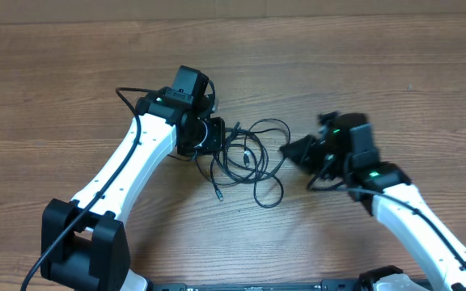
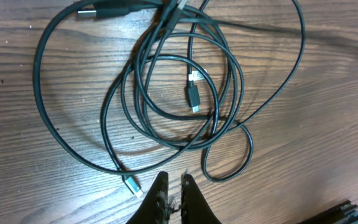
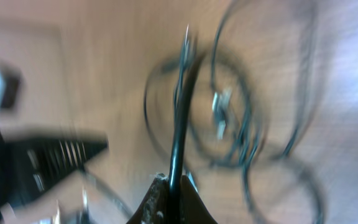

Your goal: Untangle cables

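Note:
A bunch of thin black cables [image 1: 253,158] lies looped on the wooden table between my two arms. In the left wrist view the cables [image 2: 185,81] overlap in several loops, with a small plug [image 2: 193,99] inside them and a silver-tipped plug [image 2: 132,185] just left of my fingers. My left gripper [image 2: 173,186] is shut with nothing between its jaws, at the tangle's left edge [image 1: 221,136]. My right gripper [image 3: 174,182] is shut on one black cable that runs straight ahead into the blurred loops [image 3: 229,118]. It sits at the tangle's right side [image 1: 290,149].
The wooden table [image 1: 379,65] stretches to the back and both sides. The left arm's black base [image 1: 83,246] stands at the front left. The left arm's dark gripper body [image 3: 36,155] shows blurred at the left of the right wrist view.

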{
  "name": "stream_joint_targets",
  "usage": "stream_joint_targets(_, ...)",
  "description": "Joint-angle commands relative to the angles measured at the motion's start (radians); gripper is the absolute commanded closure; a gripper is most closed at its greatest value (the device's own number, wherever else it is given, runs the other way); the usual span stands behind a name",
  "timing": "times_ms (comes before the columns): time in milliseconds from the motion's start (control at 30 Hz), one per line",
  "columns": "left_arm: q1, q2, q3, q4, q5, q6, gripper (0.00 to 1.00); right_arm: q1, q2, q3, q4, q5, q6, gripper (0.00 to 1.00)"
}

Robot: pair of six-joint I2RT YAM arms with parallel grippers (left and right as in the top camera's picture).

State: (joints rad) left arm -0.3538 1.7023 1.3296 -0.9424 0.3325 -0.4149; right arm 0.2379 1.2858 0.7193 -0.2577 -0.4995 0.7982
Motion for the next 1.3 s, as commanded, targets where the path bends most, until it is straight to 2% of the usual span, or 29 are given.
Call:
stream_joint_targets(0,0.0,0.01,0.001,-0.008,0.002,0.008,0.96,-0.133,-0.005,0.007,0.076,0.066,0.088,0.96)
stream_joint_targets(33,0.0,0.01,0.001,-0.008,0.005,0.008,0.94,-0.159,-0.004,0.007,0.102,0.052,0.102,0.95)
stream_joint_targets(67,0.0,0.01,0.001,-0.007,0.008,0.008,0.92,-0.183,-0.004,0.007,0.128,0.035,0.104,0.87)
stream_joint_targets(100,0.0,0.01,0.001,-0.007,0.009,0.008,0.89,-0.2,-0.004,0.007,0.146,0.023,0.103,0.72)
stream_joint_targets(133,0.0,0.01,0.001,-0.007,0.009,0.008,0.83,-0.211,-0.004,0.007,0.149,0.011,0.103,0.67)
stream_joint_targets(233,0.0,0.01,0.001,-0.007,0.009,0.008,0.71,-0.215,-0.004,0.007,0.113,-0.002,0.044,0.64)
stream_joint_targets(300,0.0,0.01,0.001,-0.007,0.009,0.008,0.7,-0.205,-0.004,0.007,0.053,-0.002,0.001,0.61)
stream_joint_targets(600,0.0,0.01,0.001,-0.01,0.007,0.008,0.76,-0.13,-0.004,0.007,-0.209,0.002,-0.234,0.59)
stream_joint_targets(700,0.001,0.01,0.001,-0.023,-0.006,0.01,0.76,-0.109,-0.004,0.007,-0.24,0.001,-0.286,0.59)
stream_joint_targets(833,0.002,0.01,0.001,-0.057,-0.074,-0.019,0.74,-0.078,-0.004,0.007,-0.243,0.003,-0.346,0.59)
stream_joint_targets(967,0.002,0.01,0.001,-0.051,-0.07,-0.02,0.73,-0.035,0.011,0.007,-0.212,0.035,-0.359,0.59)
stream_joint_targets(1000,0.002,0.01,0.001,-0.042,-0.069,-0.02,0.71,-0.023,0.02,0.007,-0.196,0.035,-0.359,0.55)
stream_joint_targets(1167,0.0,0.01,0.001,-0.008,-0.07,-0.019,0.59,0.06,0.113,0.014,-0.092,0.019,-0.359,0.54)
stream_joint_targets(1267,0.0,0.01,0.001,0.001,-0.07,-0.019,0.55,0.091,0.181,0.046,-0.077,0.016,-0.359,0.54)
